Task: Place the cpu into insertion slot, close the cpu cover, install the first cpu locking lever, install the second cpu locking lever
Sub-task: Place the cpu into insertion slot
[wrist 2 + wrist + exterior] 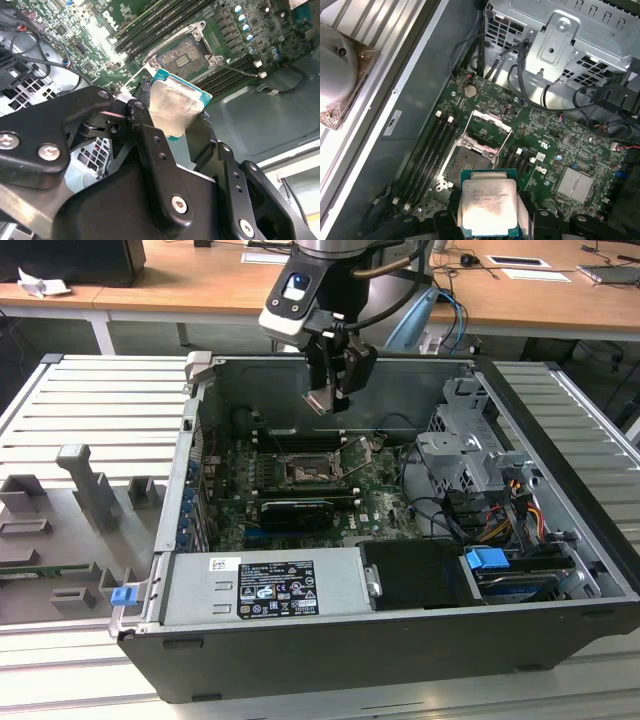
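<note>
The gripper [329,398] hangs over the open steel case [400,640], its matte black fingers [150,145] clamped on the edges of the cpu [487,207], a flat pale-silver square ringed by a thin teal border. Beneath it lies the slot [466,160], a dark square with a silver rim in the green board [555,150]. The cover [491,115], a thin silver frame, stands tipped open beside it.
</note>
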